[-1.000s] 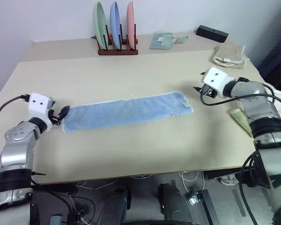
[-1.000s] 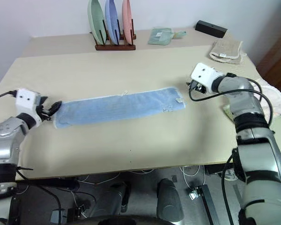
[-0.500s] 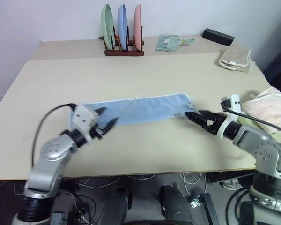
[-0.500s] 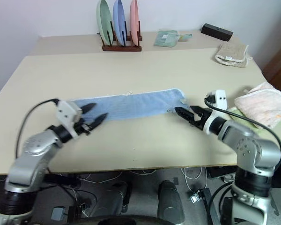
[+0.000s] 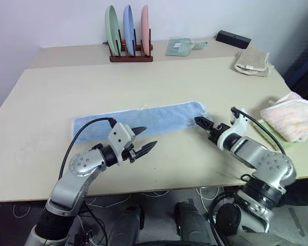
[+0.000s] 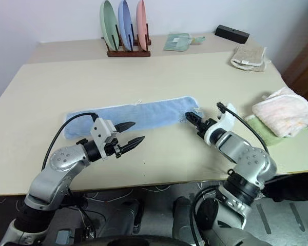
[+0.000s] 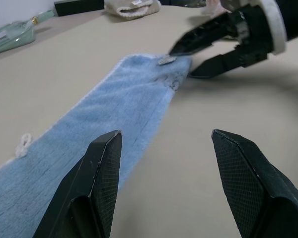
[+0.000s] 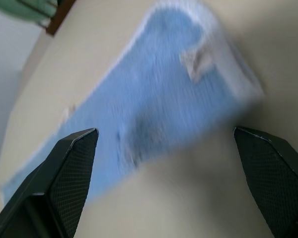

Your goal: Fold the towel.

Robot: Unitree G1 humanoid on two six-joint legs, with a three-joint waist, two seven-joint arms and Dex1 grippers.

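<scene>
The towel [image 5: 143,119] is a long light blue strip lying flat across the middle of the table, with a small loop on its far edge and a tag at its right end. My left gripper [image 5: 148,138] is open and empty, hovering just in front of the towel's middle and pointing right. My right gripper [image 5: 200,123] is open, its fingertips right at the towel's right end near the tag, gripping nothing. The left wrist view shows the towel [image 7: 114,114] running away to the right gripper [image 7: 181,62]. In the right wrist view the towel's end [image 8: 154,99] lies between the spread fingers [image 8: 64,173].
At the table's [image 5: 143,77] far edge stand a rack of three plates [image 5: 128,36], a green cloth [image 5: 178,46] and a black box [image 5: 232,38]. A beige knitted cloth [image 5: 251,61] lies back right. A cream-pink towel [image 5: 290,115] sits at the right edge.
My left gripper swung from the towel's left end to in front of its middle. My right gripper rolled, dropped and came in to the towel's right end. The head camera shifted.
</scene>
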